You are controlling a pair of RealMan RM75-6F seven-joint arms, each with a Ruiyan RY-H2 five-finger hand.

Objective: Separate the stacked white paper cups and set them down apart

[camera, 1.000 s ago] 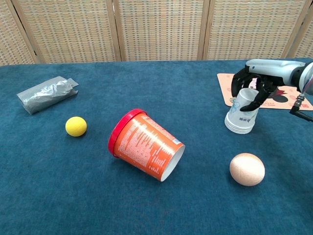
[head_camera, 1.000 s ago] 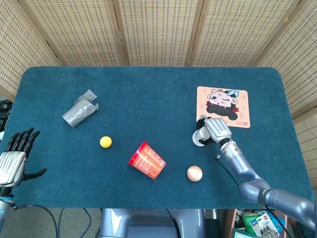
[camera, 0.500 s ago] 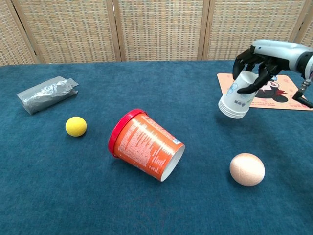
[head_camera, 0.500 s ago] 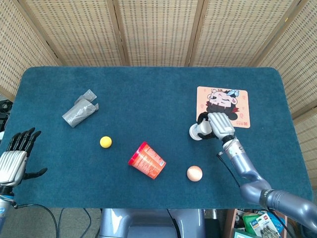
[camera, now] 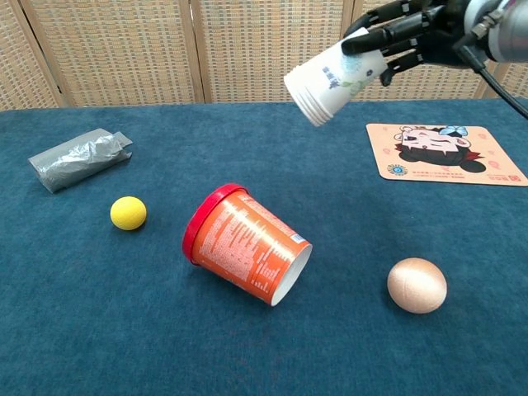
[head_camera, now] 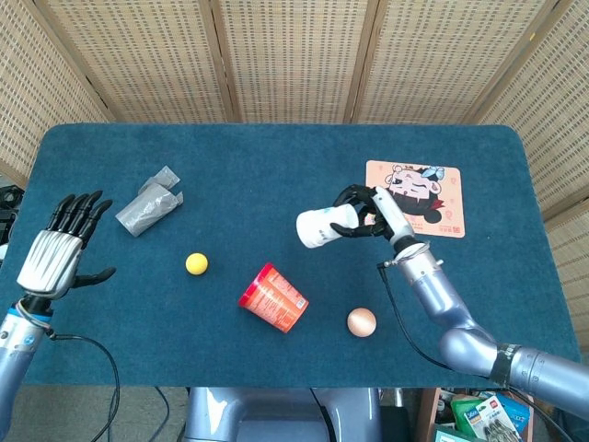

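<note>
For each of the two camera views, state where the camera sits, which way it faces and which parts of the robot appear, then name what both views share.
Head view: high above the near table edge, looking down; both arms show, left hand and right hand.
Chest view: low at the near edge, facing the wicker screen; only the right hand.
Shared: stacked cups, orange tub, egg.

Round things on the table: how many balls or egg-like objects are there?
2. A yellow ball lies left of the tipped orange tub; a tan egg-shaped object lies on the tub's right, near the front edge. Nothing seems to hide another.
</note>
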